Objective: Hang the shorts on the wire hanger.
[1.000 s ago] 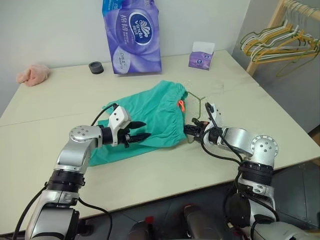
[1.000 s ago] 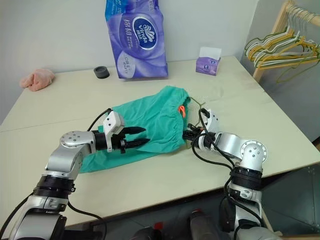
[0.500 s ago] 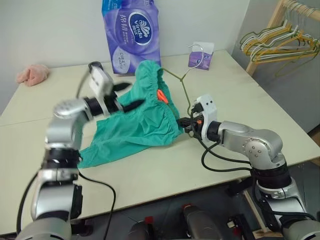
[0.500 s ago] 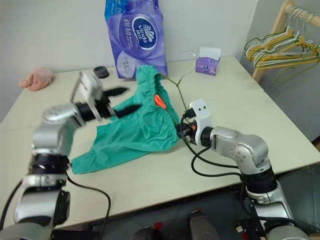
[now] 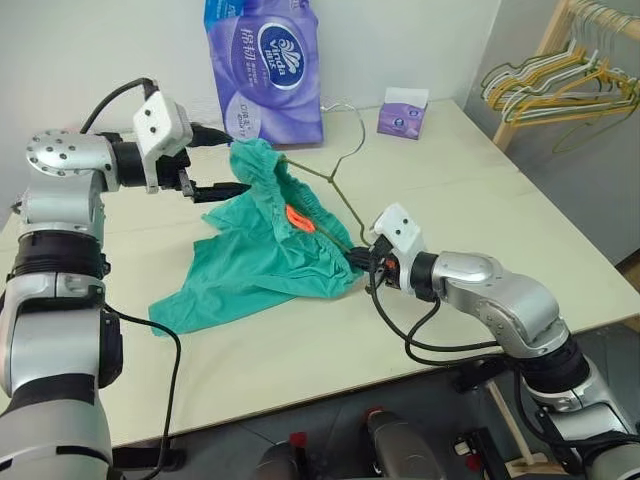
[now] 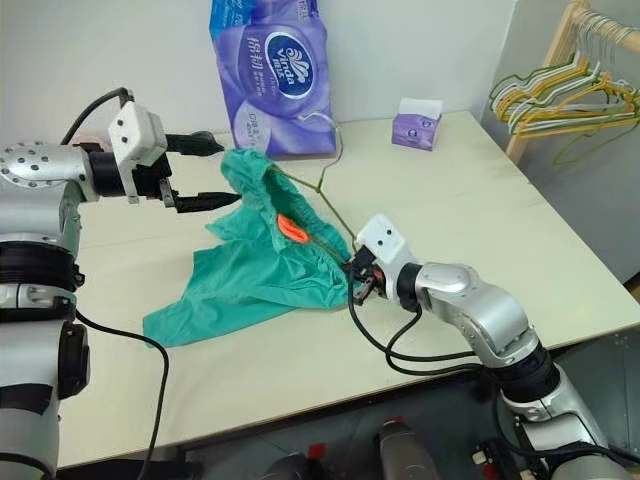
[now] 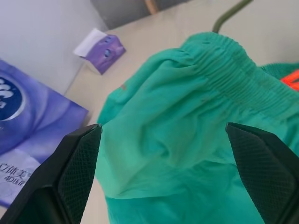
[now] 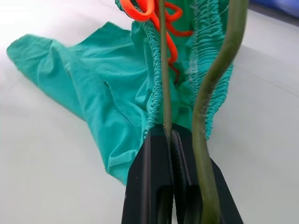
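Soft, even light falls on the pale table (image 5: 470, 190) from above, leaving no harsh glare and only faint, diffuse shadows under the shorts (image 5: 260, 260) and beneath the right gripper (image 6: 358, 280) at the centre of the frame. Both head views are sharp across the frame, with little visible bending at the edges. In the left wrist view the black fingertips (image 7: 77, 170) at the lower corners are soft and out of focus, and in the right wrist view the wire hanger (image 8: 163, 70) blurs close to the lens while the table around it washes out to near white.

Purple tissue pack (image 5: 263, 72), small tissue box (image 5: 403, 111), hanger rack (image 5: 560, 75) beyond table (image 5: 480, 190).
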Action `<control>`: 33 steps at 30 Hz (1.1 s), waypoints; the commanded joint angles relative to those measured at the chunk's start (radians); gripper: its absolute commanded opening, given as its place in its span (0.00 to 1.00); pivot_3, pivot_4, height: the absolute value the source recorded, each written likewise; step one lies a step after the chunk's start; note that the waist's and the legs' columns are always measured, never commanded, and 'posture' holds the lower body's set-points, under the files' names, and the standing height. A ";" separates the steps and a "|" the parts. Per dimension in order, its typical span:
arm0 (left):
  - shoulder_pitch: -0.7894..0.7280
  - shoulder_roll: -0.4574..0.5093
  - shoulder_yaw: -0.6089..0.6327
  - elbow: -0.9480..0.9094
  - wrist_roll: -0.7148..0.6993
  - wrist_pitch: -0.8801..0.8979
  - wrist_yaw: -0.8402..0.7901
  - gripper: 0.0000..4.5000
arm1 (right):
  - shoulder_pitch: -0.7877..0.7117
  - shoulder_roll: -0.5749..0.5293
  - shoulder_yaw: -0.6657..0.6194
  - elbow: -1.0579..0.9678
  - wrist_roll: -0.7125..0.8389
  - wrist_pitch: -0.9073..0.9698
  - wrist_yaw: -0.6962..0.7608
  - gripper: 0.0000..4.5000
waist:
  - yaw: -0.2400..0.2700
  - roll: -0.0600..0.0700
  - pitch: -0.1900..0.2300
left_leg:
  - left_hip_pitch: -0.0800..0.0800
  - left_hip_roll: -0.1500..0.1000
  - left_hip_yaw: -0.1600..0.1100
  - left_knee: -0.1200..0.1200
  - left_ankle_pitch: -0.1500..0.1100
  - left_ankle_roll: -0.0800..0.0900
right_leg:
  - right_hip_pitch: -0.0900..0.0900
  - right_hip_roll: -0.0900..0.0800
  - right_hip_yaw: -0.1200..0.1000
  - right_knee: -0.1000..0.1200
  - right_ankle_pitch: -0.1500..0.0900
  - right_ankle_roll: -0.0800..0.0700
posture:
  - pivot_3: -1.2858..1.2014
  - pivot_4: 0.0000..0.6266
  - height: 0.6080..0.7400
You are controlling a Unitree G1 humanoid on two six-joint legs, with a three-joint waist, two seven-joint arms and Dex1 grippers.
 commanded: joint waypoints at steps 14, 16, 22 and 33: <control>-0.015 -0.015 -0.088 0.105 0.087 -0.188 -0.210 1.00 | 0.000 -0.079 0.061 -0.040 -0.233 -0.249 0.198 0.00 | -0.007 0.000 0.000 | -0.011 0.000 -0.002 0.009 0.000 0.000 | -0.006 0.000 -0.002 0.003 0.000 0.000 | 0.42 0.14 1.00; -0.003 -0.019 -0.099 0.097 0.095 -0.200 -0.220 0.96 | -0.007 -0.083 0.059 -0.033 -0.249 -0.280 0.220 0.00 | -0.007 0.000 0.000 | -0.011 0.000 -0.002 0.010 0.000 0.000 | -0.006 0.000 -0.002 0.003 0.000 0.000 | 0.42 0.14 1.00; 0.029 -0.041 -0.103 0.029 0.070 -0.149 -0.243 0.60 | -0.018 -0.067 0.050 -0.029 -0.287 -0.333 0.271 0.00 | -0.009 0.000 0.000 | -0.011 -0.001 -0.003 0.010 0.000 0.000 | -0.006 0.000 -0.002 0.003 0.000 0.000 | 0.42 0.14 1.00; 0.104 -0.050 -0.103 -0.135 0.052 -0.050 -0.245 0.02 | -0.014 -0.081 0.061 -0.009 -0.367 -0.460 0.373 0.00 | -0.009 0.000 0.000 | -0.011 -0.001 -0.003 0.011 0.000 0.000 | -0.006 0.000 -0.002 0.003 0.000 0.000 | 0.42 0.14 1.00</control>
